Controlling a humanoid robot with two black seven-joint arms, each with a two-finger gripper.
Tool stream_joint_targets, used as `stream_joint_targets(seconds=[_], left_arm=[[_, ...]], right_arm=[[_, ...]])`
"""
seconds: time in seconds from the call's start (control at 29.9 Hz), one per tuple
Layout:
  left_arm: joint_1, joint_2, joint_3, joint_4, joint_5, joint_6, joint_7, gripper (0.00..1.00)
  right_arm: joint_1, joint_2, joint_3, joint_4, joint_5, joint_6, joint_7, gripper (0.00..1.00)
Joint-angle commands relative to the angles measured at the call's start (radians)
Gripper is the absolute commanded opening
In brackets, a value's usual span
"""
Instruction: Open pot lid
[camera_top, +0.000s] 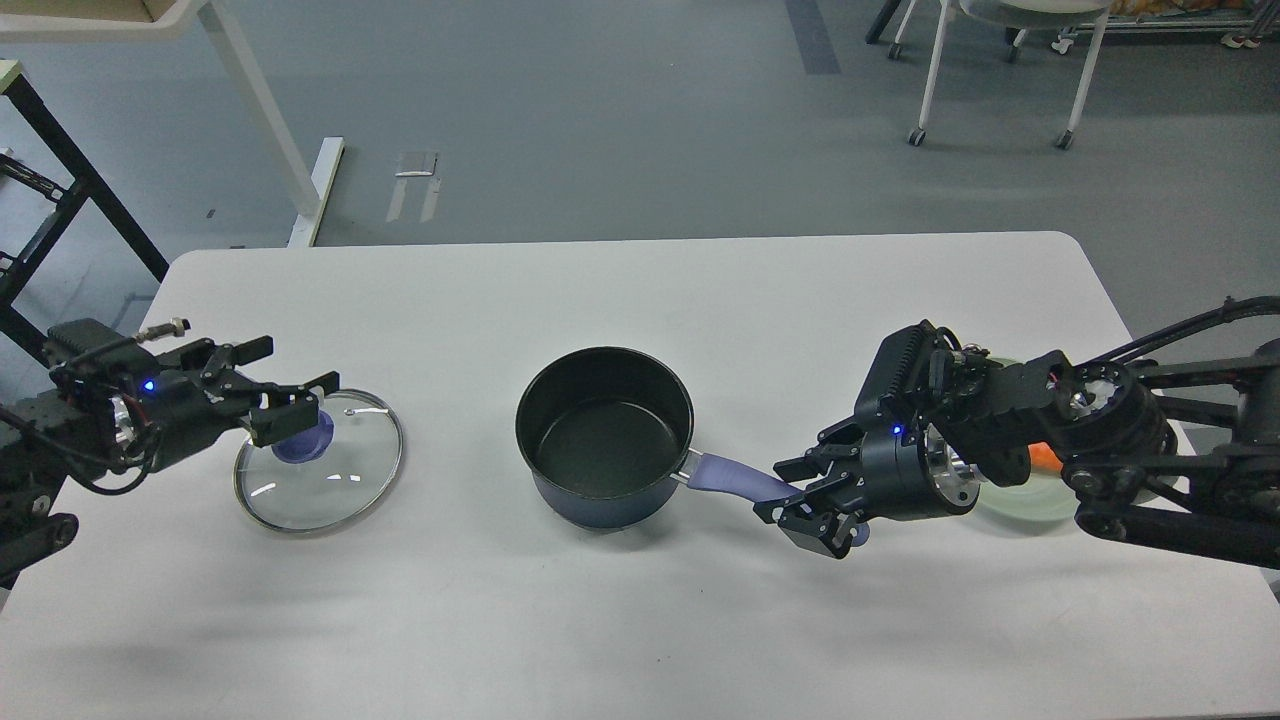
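Right hand (800, 505) open around pot (604, 436) handle.
Left hand (296, 406) open at lid (318, 462) knob, lid parked on bench (640, 300) left of pot.

pot (604, 436) open, upright – lid (330, 470) flat, left

Two black arms reach in low from either side, forearms roughly level. The left gripper (296, 408) points right, fingers open at a knob. The right gripper (795, 495) points left and slightly near — fingers open around a handle, wrist bent.
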Motion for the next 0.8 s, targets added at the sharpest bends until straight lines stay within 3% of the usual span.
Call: stream_joint_targets(seconds=[0.0,0.17,0.37,0.57,0.77], left_arm=[[-0.077,0.005,-0.003,0.0,-0.124,-0.05,-0.001,0.99],[-0.175,0.002,-0.017,0.003,-0.427,-0.16,-0.001,0.99],[-0.252,-0.009,-0.017,0.017,-0.857,-0.214,-0.001,0.99],[-0.261,-0.151,-0.069,0.116,-1.118,-0.216,-0.001,0.99],[-0.253,-0.297,-0.186,0.244,-1.339,-0.23,-0.001,0.99]], right_arm=[[0.0,-0.001,0.026,0.0,0.041,-0.005,0.003,0.97],[0.02,-0.017,0.11,-0.015,0.194,-0.002,0.005,1.0],[0.018,-0.041,0.365,-0.141,0.405,-0.011,0.008,1.0],[-0.022,-0.027,0.603,-0.392,0.648,-0.031,0.008,1.0],[-0.037,0.026,0.641,-0.604,0.803,-0.16,0.011,1.0]])
